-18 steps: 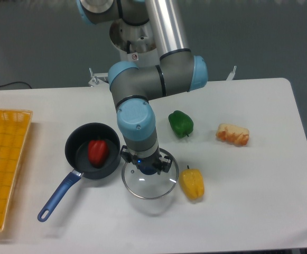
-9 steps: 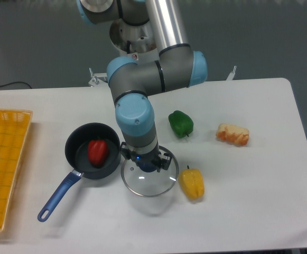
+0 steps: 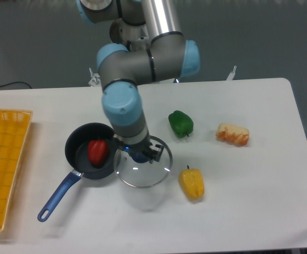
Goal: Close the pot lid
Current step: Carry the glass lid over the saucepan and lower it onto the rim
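The pot (image 3: 91, 151) sat open on the tabletop (image 3: 248, 201), a red pepper (image 3: 97, 151) inside, its blue handle pointing down-left. Over the last second the gripper (image 3: 139, 155), jaws clamped on the knob, had carried the lid (image 3: 142, 169) leftward and higher, its rim now overlapping the pot's right edge. Judged from this, the carry had only just begun; centring and lowering remained.
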`<action>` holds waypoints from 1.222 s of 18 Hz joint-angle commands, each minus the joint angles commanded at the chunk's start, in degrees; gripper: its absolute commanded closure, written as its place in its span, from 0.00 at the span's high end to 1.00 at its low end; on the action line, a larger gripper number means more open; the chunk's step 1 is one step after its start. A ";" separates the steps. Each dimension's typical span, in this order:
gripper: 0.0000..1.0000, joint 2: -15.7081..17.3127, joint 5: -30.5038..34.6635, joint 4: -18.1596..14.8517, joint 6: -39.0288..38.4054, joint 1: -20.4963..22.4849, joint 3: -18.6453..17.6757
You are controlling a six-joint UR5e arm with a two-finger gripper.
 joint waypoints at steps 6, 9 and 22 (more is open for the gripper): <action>0.58 -0.35 0.00 0.00 -1.93 -4.05 -1.05; 0.58 0.09 0.00 -0.09 -2.55 -5.54 -2.11; 0.58 0.35 -0.35 -0.70 -3.96 -8.45 -4.13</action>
